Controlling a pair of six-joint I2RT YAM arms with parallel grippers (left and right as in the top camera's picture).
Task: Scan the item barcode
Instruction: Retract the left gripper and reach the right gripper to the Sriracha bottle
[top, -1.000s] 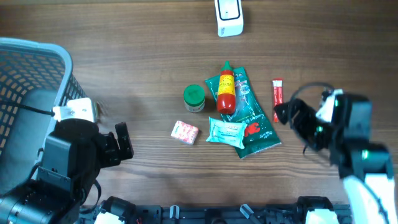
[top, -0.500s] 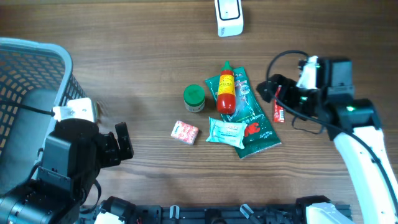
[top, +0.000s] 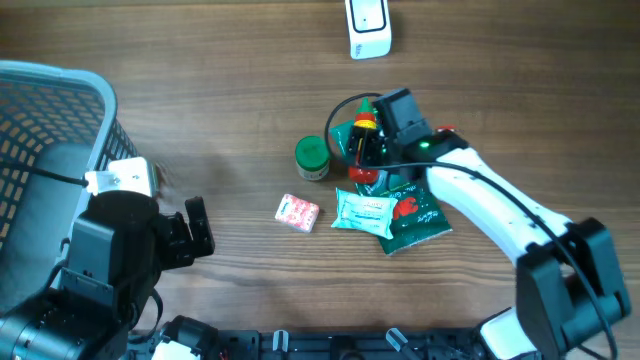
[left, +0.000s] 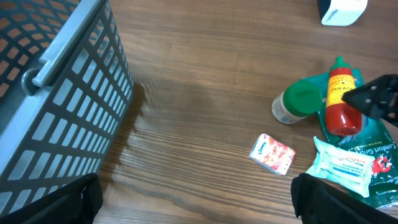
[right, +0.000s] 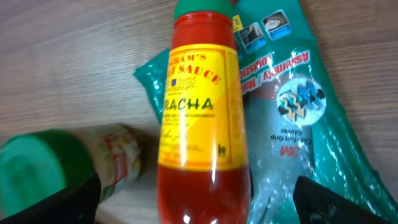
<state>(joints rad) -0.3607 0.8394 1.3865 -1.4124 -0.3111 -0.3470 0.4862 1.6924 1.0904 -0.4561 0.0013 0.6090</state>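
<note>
Tabletop (top: 200, 100), right gripper (top: 363, 150) now apparently over bottle (right: 199, 130)

**Reader:** Where does the overhead camera sit?

**Desk:** High above the wooden table (top: 200, 60), facing straight down, with the plastic basket (top: 50, 70) at the left.

**Reader:** And the wrist cameras?

**Desk:** The left wrist view looks from the near-left, past the basket, angled down toward the far-right. The right wrist view sits tight over the sriracha bottle (right: 199, 124) and green-lidded jar (right: 37, 168), mid-table. All three views share those two.
</note>
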